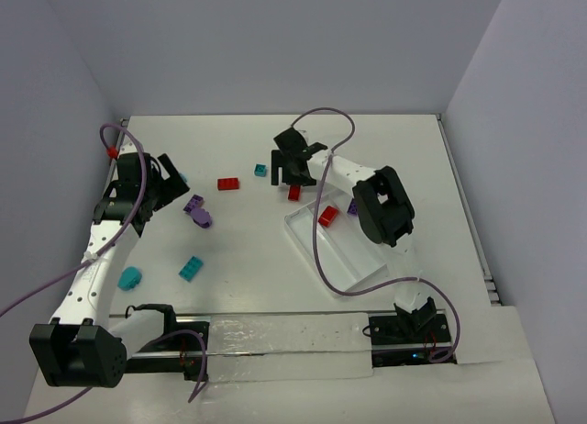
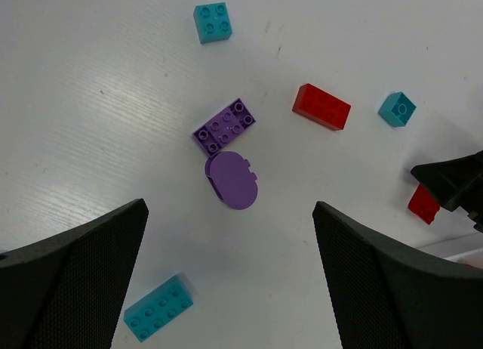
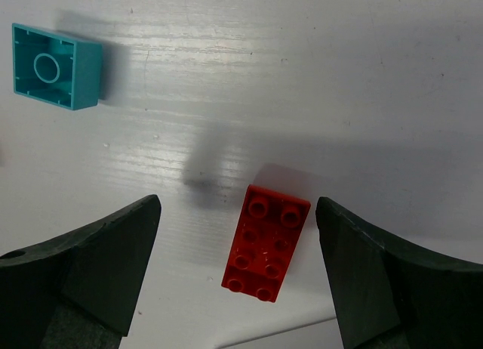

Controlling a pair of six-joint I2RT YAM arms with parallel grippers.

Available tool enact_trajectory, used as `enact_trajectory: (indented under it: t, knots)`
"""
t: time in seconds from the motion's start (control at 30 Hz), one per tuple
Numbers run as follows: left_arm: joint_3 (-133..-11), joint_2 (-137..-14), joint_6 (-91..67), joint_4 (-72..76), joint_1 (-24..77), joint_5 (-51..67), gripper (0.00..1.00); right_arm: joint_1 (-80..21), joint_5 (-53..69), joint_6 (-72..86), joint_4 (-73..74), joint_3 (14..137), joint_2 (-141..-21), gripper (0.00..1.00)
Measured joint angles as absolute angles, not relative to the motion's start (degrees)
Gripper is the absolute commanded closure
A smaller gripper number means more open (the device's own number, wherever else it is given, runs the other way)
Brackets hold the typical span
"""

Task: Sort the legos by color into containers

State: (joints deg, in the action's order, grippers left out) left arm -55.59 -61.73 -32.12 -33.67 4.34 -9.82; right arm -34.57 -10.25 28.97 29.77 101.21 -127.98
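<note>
My right gripper (image 1: 295, 172) is open, just above a red studded brick (image 1: 294, 193) beside the white tray's (image 1: 358, 268) far corner. In the right wrist view the gripper (image 3: 235, 239) straddles this brick (image 3: 266, 243) without touching it. A red brick (image 1: 328, 216) and a purple brick (image 1: 353, 206) lie in the tray. My left gripper (image 1: 170, 181) is open and empty, held above the table (image 2: 230, 288). Ahead of it lie a purple studded brick (image 2: 224, 127), a rounded purple brick (image 2: 232, 180), a red brick (image 2: 321, 106) and a teal brick (image 2: 158, 307).
A small teal brick lies upside down (image 3: 56, 66) left of the right gripper. A teal square brick (image 2: 213, 22) lies near the left gripper. A rounded teal brick (image 1: 129, 278) and a teal studded brick (image 1: 191, 268) lie near the left arm. Purple cables loop over the table.
</note>
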Motion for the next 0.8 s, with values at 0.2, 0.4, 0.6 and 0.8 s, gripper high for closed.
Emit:
enact_trajectory:
  t: [0.2,0.4,0.6,0.8]
  knots:
    - [-55.59,-61.89,-32.12,-33.67,4.34,-9.84,0.01,-34.99,-11.56,28.05,31.12,102.07,-128.03,0.03]
    - [-55.59,-62.04,-32.14,-33.67,4.34,-9.87,0.01,-36.09,-14.71,28.37,32.02,101.07,-128.03,0.10]
    - [-55.59,-62.06,-32.14,-33.67,4.34,-9.85,0.01,-36.94,-17.03,29.33,31.57,98.44,-127.84,0.54]
    - [-55.59,-62.03,-32.12,-33.69,4.34,-9.87,0.01,-38.14,-16.54,29.06,30.69,98.49,-127.74,0.80]
